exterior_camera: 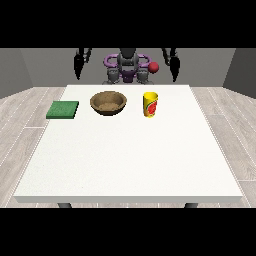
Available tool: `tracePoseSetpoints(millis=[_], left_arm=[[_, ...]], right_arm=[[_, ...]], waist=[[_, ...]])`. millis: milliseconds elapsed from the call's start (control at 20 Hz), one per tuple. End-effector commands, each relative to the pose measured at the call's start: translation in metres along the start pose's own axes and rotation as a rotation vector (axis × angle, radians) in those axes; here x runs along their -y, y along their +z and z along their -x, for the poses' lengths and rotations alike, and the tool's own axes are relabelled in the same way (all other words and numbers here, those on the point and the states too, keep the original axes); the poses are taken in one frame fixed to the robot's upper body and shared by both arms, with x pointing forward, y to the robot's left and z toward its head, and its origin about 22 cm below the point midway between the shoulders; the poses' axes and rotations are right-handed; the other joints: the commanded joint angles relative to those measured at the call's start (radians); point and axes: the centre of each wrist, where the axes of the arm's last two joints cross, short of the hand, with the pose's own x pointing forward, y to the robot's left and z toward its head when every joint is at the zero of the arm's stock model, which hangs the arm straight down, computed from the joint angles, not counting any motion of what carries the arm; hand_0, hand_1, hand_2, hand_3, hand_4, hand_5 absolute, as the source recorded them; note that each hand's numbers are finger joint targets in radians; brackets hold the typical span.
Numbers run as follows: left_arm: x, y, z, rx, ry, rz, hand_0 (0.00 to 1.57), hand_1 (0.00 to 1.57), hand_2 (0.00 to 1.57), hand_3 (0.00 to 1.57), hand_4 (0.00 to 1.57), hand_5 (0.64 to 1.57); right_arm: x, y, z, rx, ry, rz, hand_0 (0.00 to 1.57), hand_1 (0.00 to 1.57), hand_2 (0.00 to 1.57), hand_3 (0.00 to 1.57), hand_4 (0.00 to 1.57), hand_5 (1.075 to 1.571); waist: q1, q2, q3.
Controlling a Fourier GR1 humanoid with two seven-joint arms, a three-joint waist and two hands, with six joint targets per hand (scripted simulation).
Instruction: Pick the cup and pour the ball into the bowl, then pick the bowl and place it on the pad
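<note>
A yellow cup with a red mark stands upright on the white table, right of centre at the far side. Its inside is hidden, but a red ball shows in the air above the cup. A brown wooden bowl sits to the cup's left. At the far left edge lies a flat green pad. The hand at the view's left hangs behind the table's far edge, away from everything. So does the hand at the view's right. Both hang with fingers pointing down and hold nothing.
The robot's torso stands behind the table's far edge. Grey wood floor surrounds the table. The table's near half is bare white surface.
</note>
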Motion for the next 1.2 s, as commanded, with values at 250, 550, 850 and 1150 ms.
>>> tracePoseSetpoints(millis=[250,550,850,1150], left_arm=[[-0.011,-0.004,-0.035,0.029,-0.046,0.006,0.0,0.0,0.0,0.0,0.0,1.47],[0.079,0.033,0.011,0.217,0.091,-0.027,0.0,0.0,0.0,0.0,0.0,1.477],[0.065,-0.009,-0.011,0.291,0.073,-0.025,0.0,0.0,0.0,0.0,0.0,1.464],[0.053,-0.057,-0.011,0.426,0.032,-0.064,0.0,0.0,0.0,0.0,0.0,1.444]], right_arm=[[0.015,-0.004,-0.038,0.05,0.052,-0.006,0.0,0.0,0.0,0.0,0.12,1.563],[0.057,0.025,0.041,0.173,-0.166,0.027,0.0,0.0,0.0,0.0,0.03,1.566],[0.039,-0.004,0.047,0.231,-0.144,0.016,0.0,0.0,0.0,0.0,0.0,1.559],[0.05,-0.041,0.019,0.394,-0.153,-0.021,0.0,0.0,0.0,0.0,0.0,1.557]], waist=[[0.0,-0.278,0.0186],[0.011,-0.038,0.0216],[0.025,0.043,0.0214],[-0.026,0.201,0.0212]])
